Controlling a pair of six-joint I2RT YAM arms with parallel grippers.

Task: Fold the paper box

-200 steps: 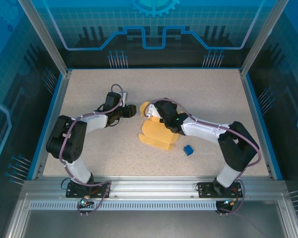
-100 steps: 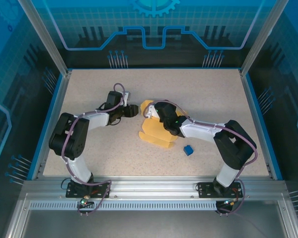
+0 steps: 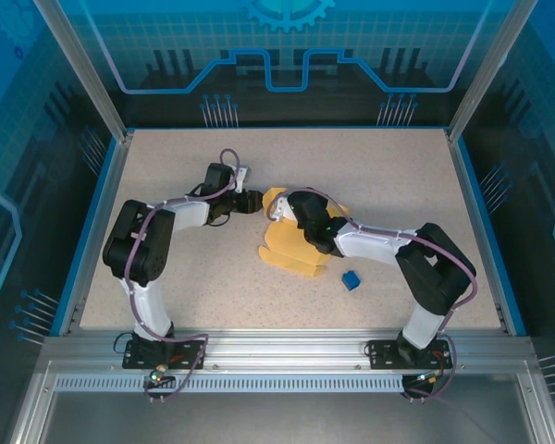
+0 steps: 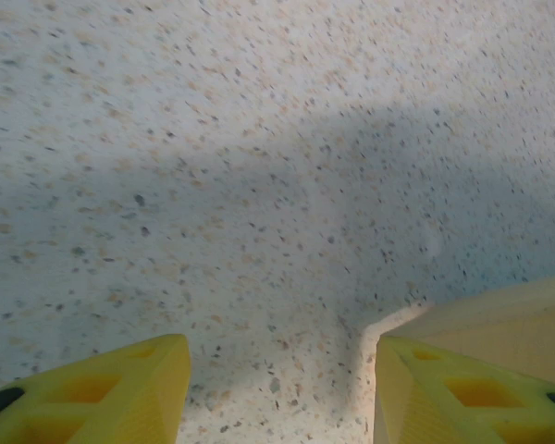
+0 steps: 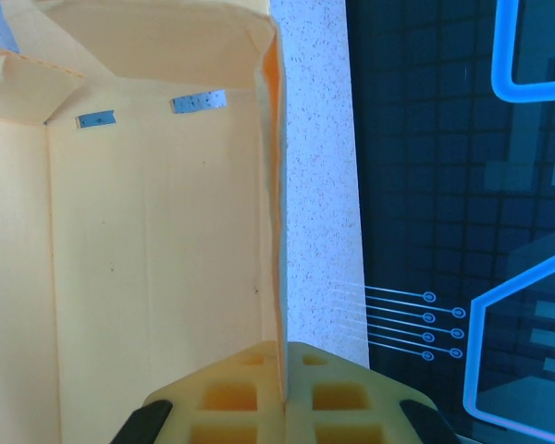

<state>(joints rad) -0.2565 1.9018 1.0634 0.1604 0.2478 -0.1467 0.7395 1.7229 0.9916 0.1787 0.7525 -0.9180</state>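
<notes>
**A:** Two arms meet a little left of the middle of the table (image 3: 398, 176). What's hard to see from here?

**B:** Mostly the paper box (image 3: 294, 248). It lies in the middle, but its far part is tucked under the right arm's wrist. The near part shows as pale yellow thin card, lying flat, with a notched near edge.

**A:** And the right gripper (image 5: 285, 356)?

**B:** Its wrist view shows the chunky yellow fingers (image 5: 231, 393) pressed right together, with one upright wall of the box pinched edge-on in the seam. The card is smooth and matt, with straight creases and a flap folded in at the far end. There are two small bluish marks by that fold, and I can't tell whether they are slots or tape.

**A:** The left gripper (image 4: 282, 351)?

**B:** It sits just left of the box's far-left flap, with the jaws about half apart. Nothing is between them but speckled, stone-like tabletop. A strip of card comes in beside one finger, cut off by the frame, and I can't say whether it touches.

**A:** Anything else?

**B:** A tiny blue cube (image 3: 351, 279) sits to the near right, apart from the box.
</notes>
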